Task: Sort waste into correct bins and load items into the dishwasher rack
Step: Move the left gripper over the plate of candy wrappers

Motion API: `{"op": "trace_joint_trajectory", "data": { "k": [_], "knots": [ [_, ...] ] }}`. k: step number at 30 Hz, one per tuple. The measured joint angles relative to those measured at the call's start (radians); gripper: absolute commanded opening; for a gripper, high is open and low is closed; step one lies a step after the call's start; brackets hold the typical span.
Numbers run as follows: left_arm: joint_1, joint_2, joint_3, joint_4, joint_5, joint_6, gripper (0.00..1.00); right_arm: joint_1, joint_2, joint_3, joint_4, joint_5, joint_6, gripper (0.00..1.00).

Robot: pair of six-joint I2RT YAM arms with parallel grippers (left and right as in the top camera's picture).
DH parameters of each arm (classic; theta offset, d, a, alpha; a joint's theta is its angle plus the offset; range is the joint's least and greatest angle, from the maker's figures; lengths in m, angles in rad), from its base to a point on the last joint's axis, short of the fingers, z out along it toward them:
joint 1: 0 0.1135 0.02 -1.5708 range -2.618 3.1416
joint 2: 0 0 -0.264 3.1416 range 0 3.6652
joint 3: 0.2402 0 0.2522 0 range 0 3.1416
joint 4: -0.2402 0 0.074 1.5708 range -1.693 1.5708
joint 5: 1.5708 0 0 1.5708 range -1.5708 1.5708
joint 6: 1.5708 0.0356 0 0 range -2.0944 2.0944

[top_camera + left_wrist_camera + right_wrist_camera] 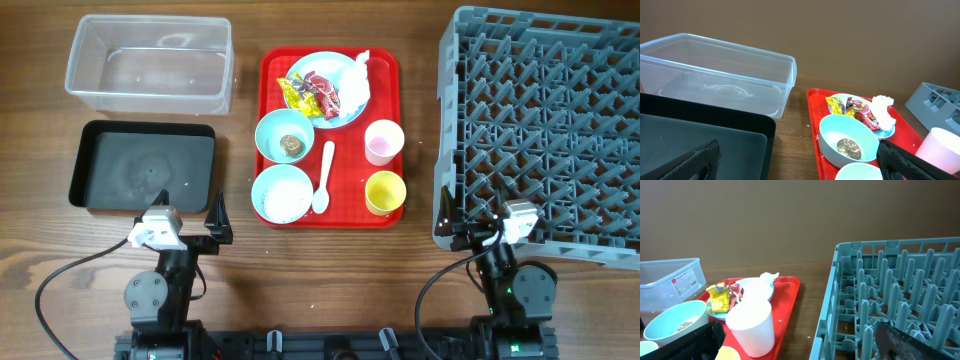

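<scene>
The left arm and right arm are black, each with a round grey joint housing low on its column. A white camera block sits on each wrist. The left claw and right claw have black, tapered fingers with a finely textured matte face. A thin black cable loops out from each arm. A small green light shows at the right base.

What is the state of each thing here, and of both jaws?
clear tub, empty
black tray, empty
rack, empty
plate, holding wrappers and tissue
far bowl, holding brown lump
near bowl, holding rice
pink cup, upright
yellow cup, upright
spoon, lying flat
left gripper, jaws open
right gripper, jaws open
</scene>
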Motion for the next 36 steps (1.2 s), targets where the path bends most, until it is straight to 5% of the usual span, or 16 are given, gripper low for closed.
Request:
{"op": "trace_joint_trajectory", "data": {
  "k": [36],
  "knots": [
    [0.000,0.001,0.005,0.089,0.072,-0.010,1.00,0.000,0.000,0.000,0.080,0.000,0.000,1.00]
  ]
}}
